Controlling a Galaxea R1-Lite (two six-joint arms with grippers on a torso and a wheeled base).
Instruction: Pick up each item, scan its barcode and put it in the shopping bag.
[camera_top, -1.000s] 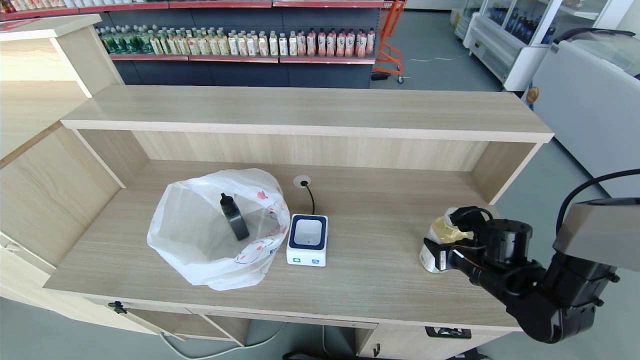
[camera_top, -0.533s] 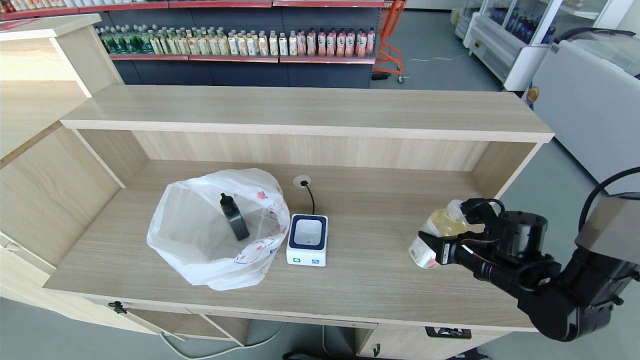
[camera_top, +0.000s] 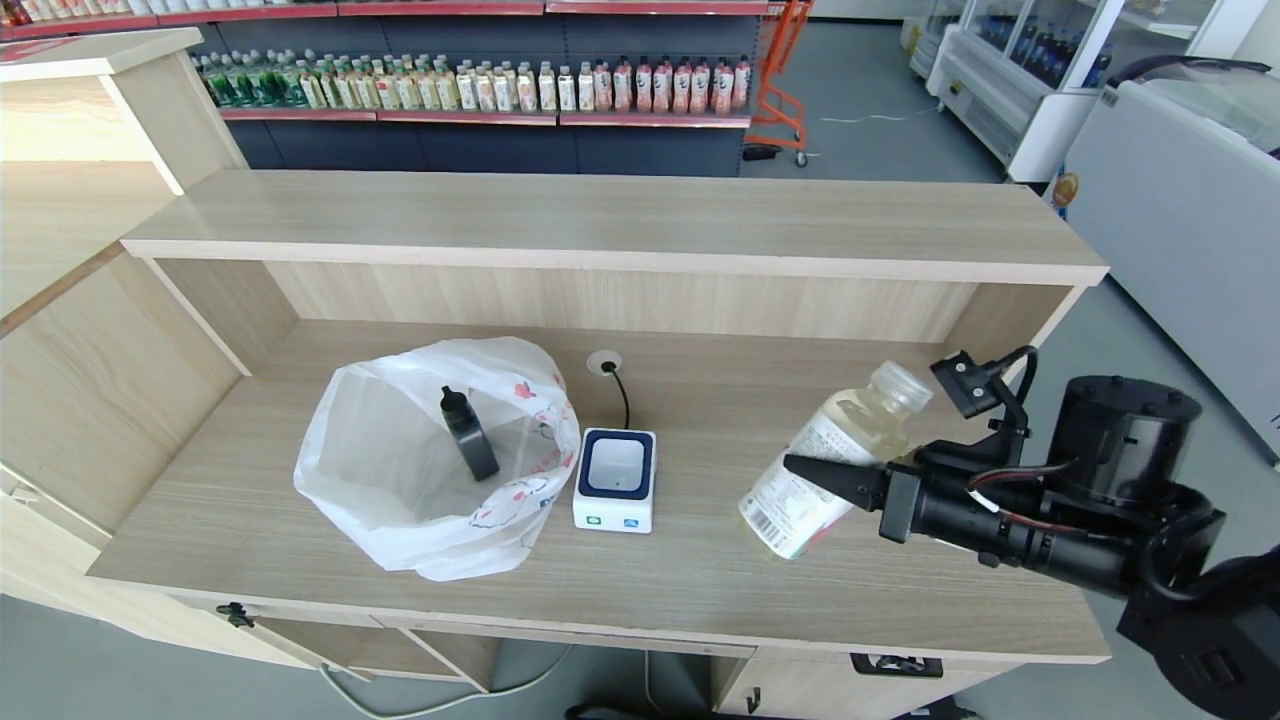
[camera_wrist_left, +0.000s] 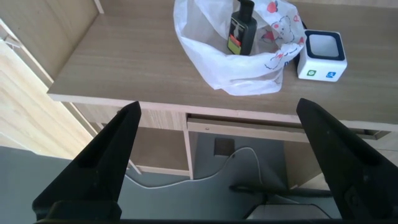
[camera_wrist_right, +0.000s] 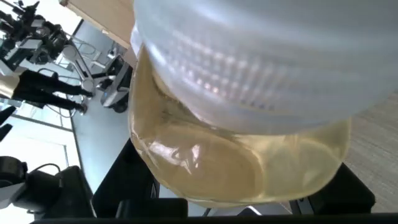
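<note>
A clear bottle of pale yellow liquid (camera_top: 830, 455) with a white label hangs tilted above the counter, to the right of the scanner (camera_top: 615, 478). My right gripper (camera_top: 880, 430) is shut on it, and its cap end looms close in the right wrist view (camera_wrist_right: 249, 124). The white shopping bag (camera_top: 400, 470) stands open to the left of the scanner with a black bottle (camera_top: 468, 435) upright inside. My left gripper (camera_wrist_left: 217, 162) is open, off the counter's front edge, with the bag (camera_wrist_left: 214, 59), black bottle (camera_wrist_left: 241, 28) and scanner (camera_wrist_left: 321, 55) beyond it.
The scanner's black cable runs back to a grommet (camera_top: 604, 362). A raised shelf (camera_top: 610, 225) and side walls (camera_top: 1010, 335) enclose the wooden counter (camera_top: 720, 560). Bare counter lies between scanner and right wall.
My right gripper has lifted the yellow bottle off the counter, carried it left toward the scanner and tipped it so its base points down and left.
</note>
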